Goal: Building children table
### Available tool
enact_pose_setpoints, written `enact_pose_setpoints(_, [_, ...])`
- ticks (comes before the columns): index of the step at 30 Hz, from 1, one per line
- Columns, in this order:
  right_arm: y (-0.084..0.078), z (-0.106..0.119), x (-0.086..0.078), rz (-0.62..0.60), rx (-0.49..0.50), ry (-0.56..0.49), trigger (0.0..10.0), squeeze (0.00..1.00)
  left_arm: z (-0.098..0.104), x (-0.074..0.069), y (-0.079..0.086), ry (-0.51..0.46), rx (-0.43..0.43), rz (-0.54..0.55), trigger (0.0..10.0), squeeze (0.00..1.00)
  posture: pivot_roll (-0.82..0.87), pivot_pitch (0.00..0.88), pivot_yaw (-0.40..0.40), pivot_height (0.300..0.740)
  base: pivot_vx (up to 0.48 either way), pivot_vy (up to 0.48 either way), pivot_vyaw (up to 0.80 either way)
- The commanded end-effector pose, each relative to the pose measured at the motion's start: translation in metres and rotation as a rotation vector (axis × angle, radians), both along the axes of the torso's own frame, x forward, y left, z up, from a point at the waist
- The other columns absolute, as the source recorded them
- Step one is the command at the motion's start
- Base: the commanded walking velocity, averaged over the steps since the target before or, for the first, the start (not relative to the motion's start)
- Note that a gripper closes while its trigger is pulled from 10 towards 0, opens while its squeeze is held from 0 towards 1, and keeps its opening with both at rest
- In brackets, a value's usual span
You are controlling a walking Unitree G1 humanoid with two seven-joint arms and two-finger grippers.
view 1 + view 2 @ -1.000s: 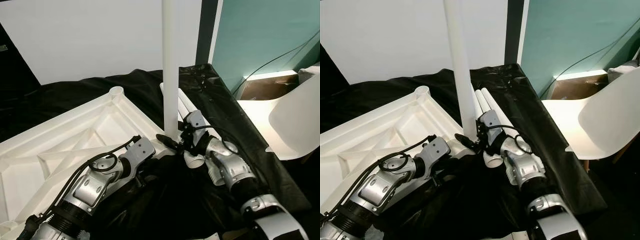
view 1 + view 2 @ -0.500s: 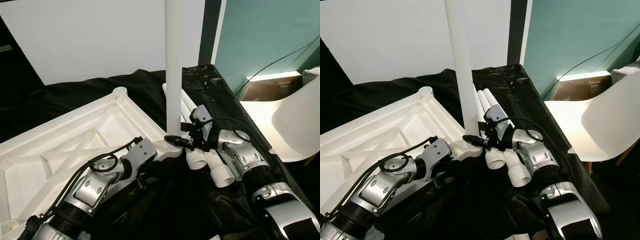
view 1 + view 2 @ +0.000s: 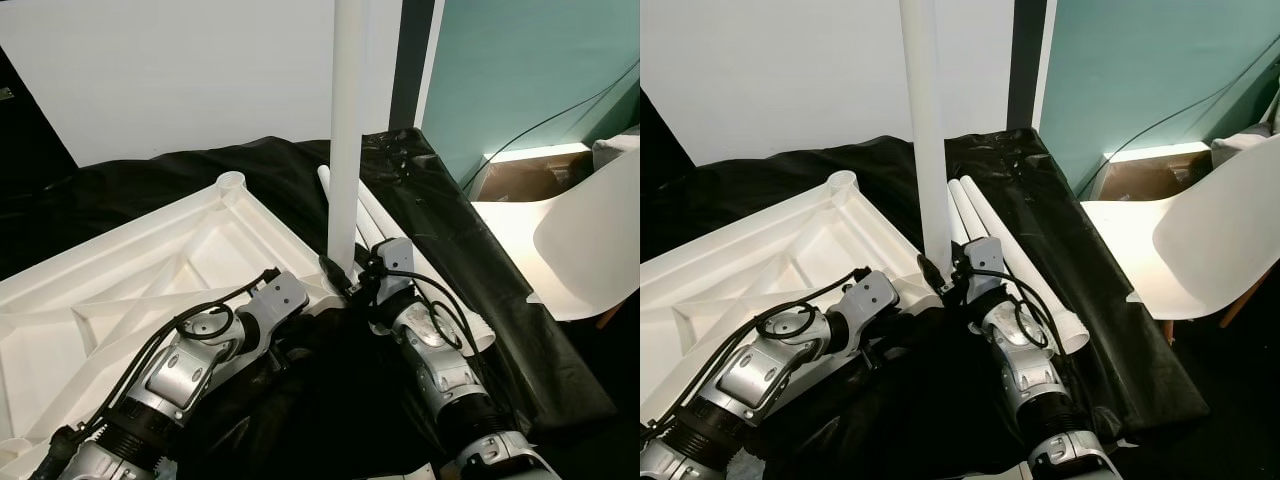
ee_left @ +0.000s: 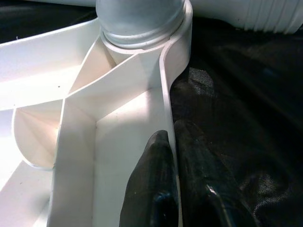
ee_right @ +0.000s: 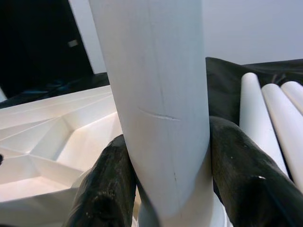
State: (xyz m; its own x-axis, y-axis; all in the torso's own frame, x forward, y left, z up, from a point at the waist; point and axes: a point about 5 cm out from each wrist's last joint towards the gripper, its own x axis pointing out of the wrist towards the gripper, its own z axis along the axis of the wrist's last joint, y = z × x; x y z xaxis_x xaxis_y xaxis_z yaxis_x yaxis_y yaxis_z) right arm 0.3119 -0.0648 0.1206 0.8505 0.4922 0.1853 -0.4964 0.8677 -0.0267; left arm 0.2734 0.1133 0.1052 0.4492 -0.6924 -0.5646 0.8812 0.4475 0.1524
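Observation:
The white table top (image 3: pixel 150 270) lies upside down on a black cloth. One white leg (image 3: pixel 345 130) stands upright in its near corner socket (image 4: pixel 142 28). My right gripper (image 3: pixel 345 275) is shut on this leg just above the socket, one black finger on each side (image 5: pixel 165 156). My left gripper (image 4: pixel 173 135) is shut on the table top's rim (image 4: pixel 165 85) a short way from that corner. Its fingers pinch the thin wall from both sides. Spare white legs (image 3: pixel 1010 250) lie side by side on the cloth just beyond the right gripper.
A white chair (image 3: pixel 590 240) stands at the right, close to the cloth's edge. Behind it are a teal wall, a hanging cable and a brown box (image 3: pixel 530 175). A white panel (image 3: pixel 200 70) rises behind the table top.
My right forearm has swung in from the right and now points straight at the leg, with its gripper still at the leg's base. The left arm has stayed put.

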Motion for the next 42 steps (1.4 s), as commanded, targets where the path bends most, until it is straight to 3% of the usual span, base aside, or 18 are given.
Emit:
enact_pose_setpoints(1, [-0.016,0.029,0.011,-0.130,0.081,-0.103,0.0,0.00,-0.036,-0.022,-0.001,0.174,0.062,-0.047,7.9,0.00,0.08,0.000,0.015,0.740,0.000,0.000,0.00])
enact_pose_setpoints(3, [-0.015,0.029,0.011,-0.126,0.078,-0.099,0.0,0.00,-0.036,-0.022,-0.002,0.175,0.060,-0.046,7.9,0.00,0.08,0.000,0.015,0.740,0.000,0.000,0.00])
enact_pose_setpoints(4, [-0.010,0.027,0.010,-0.100,0.064,-0.087,0.8,0.00,-0.037,-0.023,-0.002,0.176,0.059,-0.043,7.8,0.00,0.08,0.000,0.011,0.740,0.000,0.000,0.00])
enact_pose_setpoints(5, [-0.010,0.027,0.010,-0.100,0.064,-0.087,0.8,0.00,-0.037,-0.023,-0.002,0.176,0.059,-0.043,7.8,0.00,0.08,0.000,0.011,0.740,0.000,0.000,0.00])
enact_pose_setpoints(6, [-0.003,0.024,0.009,-0.043,0.051,-0.075,10.0,0.00,-0.037,-0.023,-0.001,0.177,0.058,-0.041,7.9,0.00,0.08,0.000,0.011,0.740,0.000,0.000,0.00])
enact_pose_setpoints(7, [0.003,0.022,0.007,0.003,0.045,-0.059,10.0,1.00,-0.038,-0.023,-0.001,0.178,0.059,-0.038,7.8,0.00,0.08,0.000,0.011,0.740,0.000,0.000,0.00])
enact_pose_setpoints(13, [0.013,0.017,0.006,0.202,0.006,0.004,10.0,1.00,-0.037,-0.023,0.001,0.180,0.060,-0.036,7.9,0.00,0.08,0.000,0.012,0.740,0.000,0.000,0.00])
enact_pose_setpoints(14, [0.011,0.016,0.007,0.259,-0.024,0.011,10.0,0.00,-0.037,-0.023,0.001,0.179,0.061,-0.036,7.9,0.00,0.08,0.000,0.015,0.740,0.000,0.000,0.00])
enact_pose_setpoints(22, [-0.006,0.014,0.013,0.481,-0.194,0.050,10.0,0.00,-0.036,-0.022,0.001,0.177,0.064,-0.041,7.9,0.00,0.07,0.000,0.022,0.740,0.000,0.000,0.00])
enact_pose_setpoints(24, [-0.006,0.014,0.013,0.481,-0.194,0.050,10.0,0.00,-0.036,-0.022,0.001,0.177,0.064,-0.041,7.9,0.00,0.07,0.000,0.022,0.740,0.000,0.000,0.00])
enact_pose_setpoints(26, [-0.015,0.016,0.019,0.550,-0.285,0.052,9.8,0.00,-0.036,-0.021,0.001,0.175,0.066,-0.041,7.9,0.00,0.07,0.000,0.023,0.740,0.000,0.000,0.00])
enact_pose_setpoints(28, [-0.017,0.017,0.021,0.560,-0.305,0.049,9.8,0.00,-0.036,-0.021,0.001,0.175,0.067,-0.041,7.9,0.00,0.07,0.000,0.023,0.740,0.000,0.000,0.00])
enact_pose_setpoints(29, [-0.019,0.019,0.023,0.573,-0.324,0.047,1.2,0.00,-0.036,-0.021,0.001,0.175,0.066,-0.042,7.9,0.00,0.07,0.000,0.023,0.740,0.000,0.000,0.00])
enact_pose_setpoints(30, [-0.019,0.019,0.023,0.573,-0.324,0.047,1.2,0.00,-0.036,-0.021,0.001,0.175,0.066,-0.042,7.9,0.00,0.07,0.000,0.023,0.740,0.000,0.000,0.00])
enact_pose_setpoints(31, [-0.020,0.020,0.025,0.593,-0.346,0.048,0.0,0.00,-0.036,-0.021,0.001,0.175,0.066,-0.042,7.8,0.00,0.08,0.000,0.023,0.740,0.000,0.000,0.00])
enact_pose_setpoints(38, [-0.024,0.016,0.024,0.708,-0.421,0.100,0.0,0.00,-0.036,-0.022,0.003,0.176,0.066,-0.036,7.8,0.00,0.08,0.000,0.022,0.740,0.000,0.000,0.00])
enact_pose_setpoints(40, [-0.024,0.015,0.023,0.716,-0.417,0.107,0.0,0.00,-0.036,-0.022,0.003,0.177,0.067,-0.034,7.8,0.00,0.08,0.000,0.022,0.740,0.000,0.000,0.00])
enact_pose_setpoints(42, [-0.018,0.010,0.017,0.710,-0.353,0.111,0.0,0.00,-0.036,-0.023,0.004,0.177,0.070,-0.034,7.8,0.00,0.09,0.000,0.023,0.740,0.000,0.000,0.00])
